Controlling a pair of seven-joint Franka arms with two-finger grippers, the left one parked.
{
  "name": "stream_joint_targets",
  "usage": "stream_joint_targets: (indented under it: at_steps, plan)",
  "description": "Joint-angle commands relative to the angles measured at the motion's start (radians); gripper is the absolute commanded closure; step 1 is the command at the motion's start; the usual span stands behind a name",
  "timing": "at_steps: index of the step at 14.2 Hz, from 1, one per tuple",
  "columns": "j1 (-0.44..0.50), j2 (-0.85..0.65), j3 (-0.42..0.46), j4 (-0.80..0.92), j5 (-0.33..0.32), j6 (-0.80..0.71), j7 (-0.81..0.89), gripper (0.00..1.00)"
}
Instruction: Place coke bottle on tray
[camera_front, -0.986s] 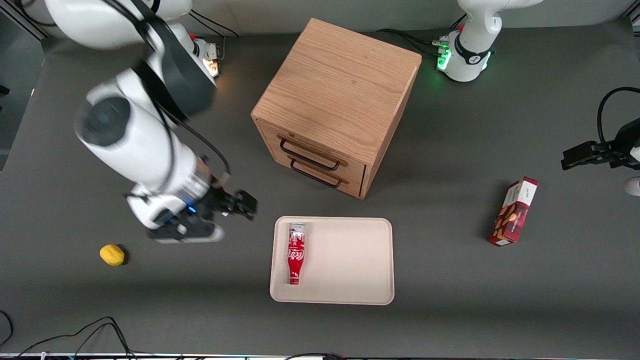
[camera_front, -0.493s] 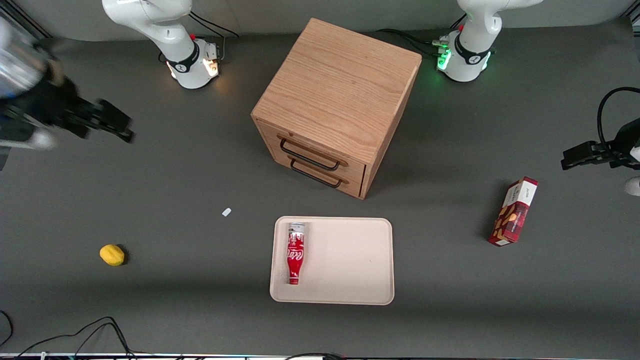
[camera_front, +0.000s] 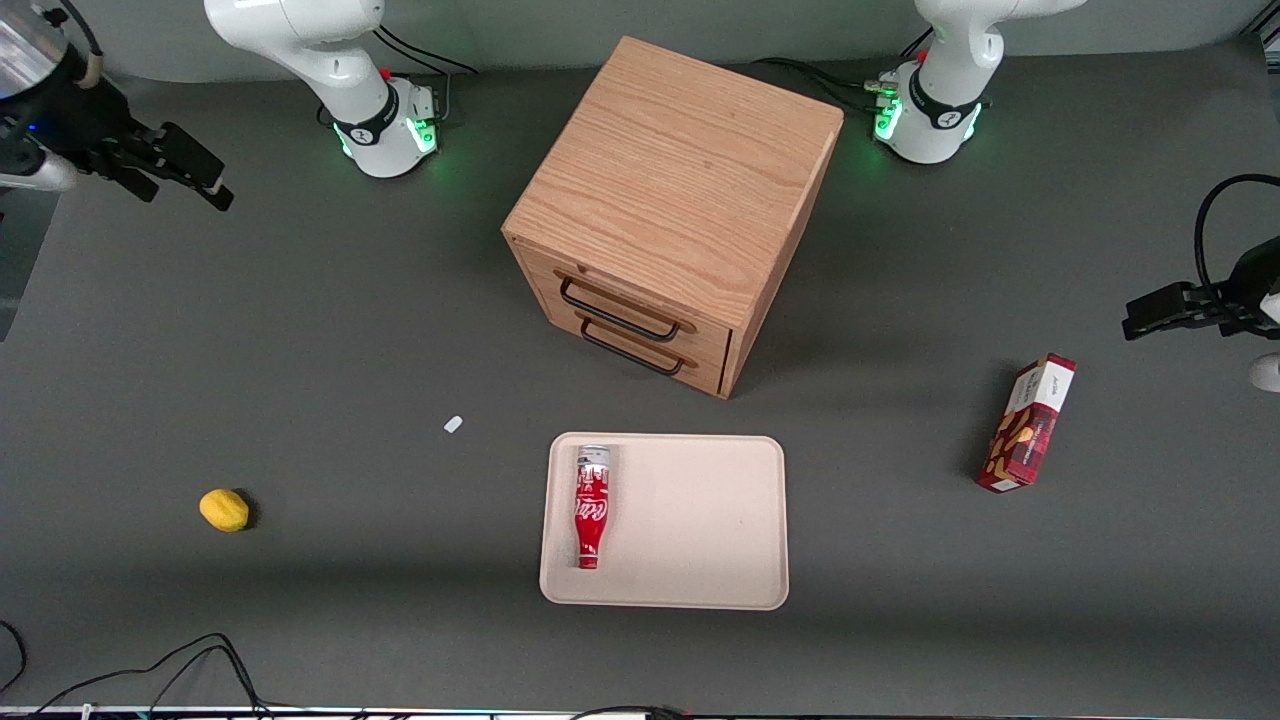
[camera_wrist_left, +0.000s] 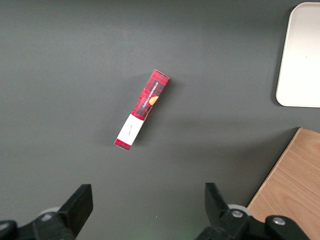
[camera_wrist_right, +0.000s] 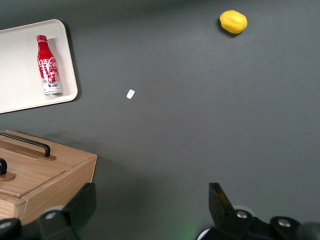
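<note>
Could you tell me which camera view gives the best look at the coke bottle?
The front view: the coke bottle lies whole and unobstructed on the tray, neck toward the camera. The right wrist view shows it too, nearer the picture's edge. The left wrist view misses it. The gripper, open, hangs far off.

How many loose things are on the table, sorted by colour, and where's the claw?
Red: 2, bottle on the tray, snack box
Yellow: 1, lemon
Beige: 1, tray
White: 1, scrap
Total: 5
Claw: open, raised at the working arm's end.
</note>
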Motion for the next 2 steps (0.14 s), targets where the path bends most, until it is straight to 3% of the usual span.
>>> stream_joint_targets:
  at_steps: [1,2]
  plan:
    - [0.008,0.069,-0.005,0.106,0.005,-0.042,0.012,0.0]
    - [0.007,0.107,-0.006,0.159,0.005,-0.09,0.011,0.0]
